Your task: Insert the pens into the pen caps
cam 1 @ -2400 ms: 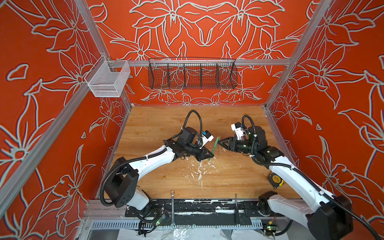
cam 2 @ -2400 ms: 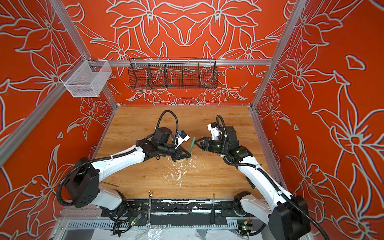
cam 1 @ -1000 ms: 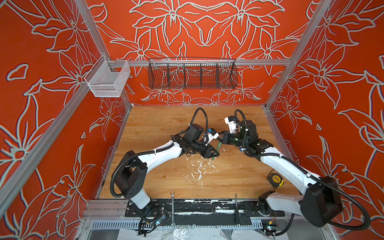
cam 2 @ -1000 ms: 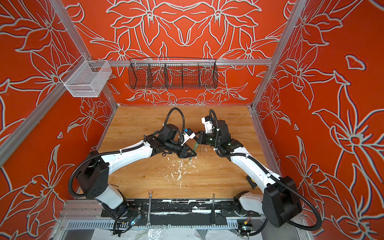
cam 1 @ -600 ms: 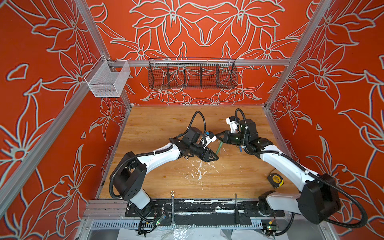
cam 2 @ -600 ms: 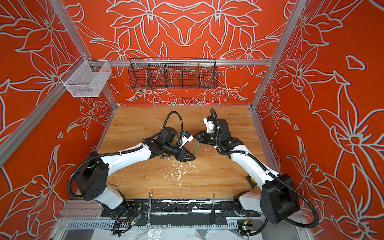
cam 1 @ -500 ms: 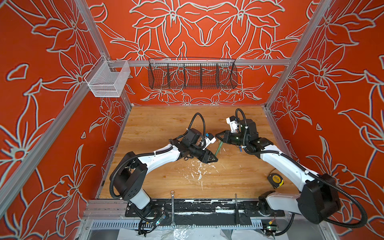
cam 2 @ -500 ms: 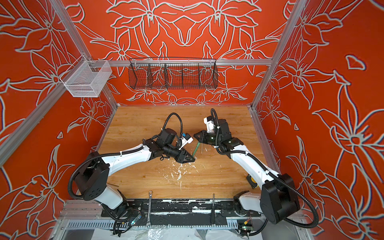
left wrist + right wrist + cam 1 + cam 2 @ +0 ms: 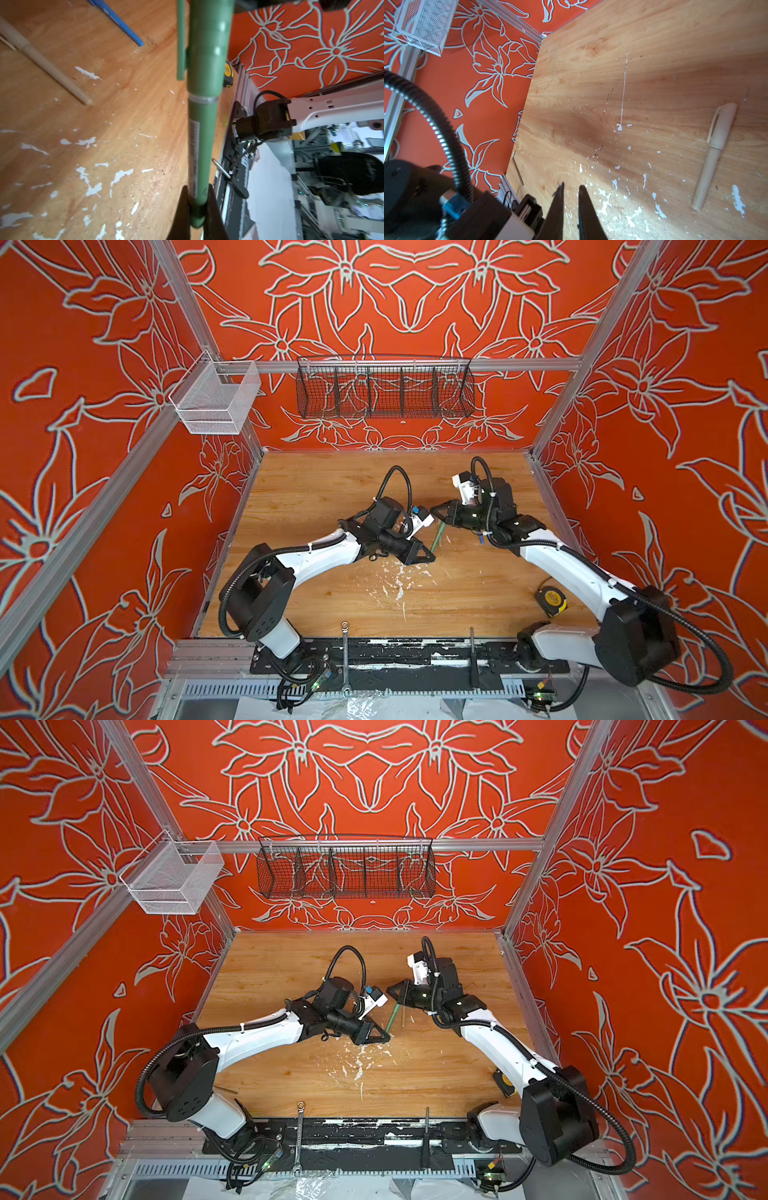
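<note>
Pinching the green pen's (image 9: pixel 202 145) bare end tight in the left gripper (image 9: pixel 197 188), clear of the worktop (image 9: pixel 311 489), just behind the paint flecks (image 9: pixel 399 580). Clamping the green pen cap (image 9: pixel 209 41), already seated on that pen, in the right gripper (image 9: pixel 436 516). Leaving the tan pen (image 9: pixel 714 149), capped, flat beside the same flecks.

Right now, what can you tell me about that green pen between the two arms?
The green pen looks like matte plastic and wears its cap: a thin clip runs along the cap, and a pale ring and printed strip mark the barrel. It hangs slanted above the wooden table. The left gripper is shut on its uncapped end; the capped end reaches up by the right gripper, which grips it too.
</note>
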You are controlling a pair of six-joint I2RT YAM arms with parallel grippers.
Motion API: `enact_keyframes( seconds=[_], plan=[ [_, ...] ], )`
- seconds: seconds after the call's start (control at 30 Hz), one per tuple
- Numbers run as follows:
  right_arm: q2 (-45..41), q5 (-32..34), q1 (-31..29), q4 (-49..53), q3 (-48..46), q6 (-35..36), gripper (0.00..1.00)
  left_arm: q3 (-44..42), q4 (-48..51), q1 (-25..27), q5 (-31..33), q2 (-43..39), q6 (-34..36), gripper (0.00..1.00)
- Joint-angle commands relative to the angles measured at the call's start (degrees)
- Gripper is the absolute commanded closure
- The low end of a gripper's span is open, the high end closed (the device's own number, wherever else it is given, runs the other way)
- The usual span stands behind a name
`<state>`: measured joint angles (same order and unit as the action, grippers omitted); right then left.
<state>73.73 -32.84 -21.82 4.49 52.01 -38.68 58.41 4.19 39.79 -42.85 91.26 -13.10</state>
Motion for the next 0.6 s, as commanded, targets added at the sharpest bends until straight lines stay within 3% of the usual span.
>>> enact_keyframes(
  seconds=[0.0, 0.23, 0.37, 0.57],
  plan=[
    [-0.2, -0.4, 0.1, -1.1, 0.0, -1.4, 1.0, 2.2, -0.1, -0.4, 2.4, 0.7, -1.2, 1.0],
    [-0.4, 2.0, -0.7, -1.1, -2.6, -2.9, 1.0, 4.3, -2.2, -1.7, 10.9, 1.3, -5.5, 1.0],
    [0.8, 7.3, -6.0, -0.3, -4.8, -4.4, 1.0, 8.1, -5.8, -4.0, 12.4, 3.2, -6.7, 1.0],
    [1.8, 8.3, -9.4, -8.2, -11.4, -11.8, 1.0, 12.4, -8.3, -5.6, 16.6, 5.5, -6.6, 1.0]
  ],
)
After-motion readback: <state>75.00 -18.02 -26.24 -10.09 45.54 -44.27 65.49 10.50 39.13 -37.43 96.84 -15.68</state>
